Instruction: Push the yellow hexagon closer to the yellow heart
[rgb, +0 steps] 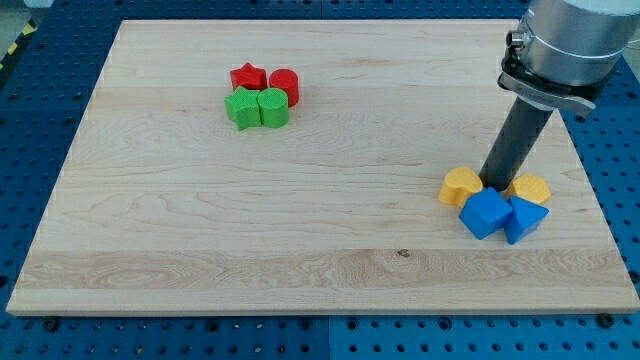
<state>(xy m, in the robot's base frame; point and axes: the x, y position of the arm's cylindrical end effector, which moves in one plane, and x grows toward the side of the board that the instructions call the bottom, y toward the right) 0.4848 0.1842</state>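
Observation:
Two yellow blocks lie at the view's right. One yellow block (460, 186) is to the left of my rod, the other yellow block (530, 188) is to its right; I cannot tell which is the hexagon and which the heart. My tip (492, 187) stands between them, touching or nearly touching both. A blue cube (486, 213) and a second blue block (525, 218) lie just below the yellow pair, pressed against them.
A cluster sits at the upper left of the wooden board (300, 230): a red star (248, 77), a red cylinder (284, 85), a green star (242, 107) and a green block (273, 107). The board's right edge is near the yellow and blue blocks.

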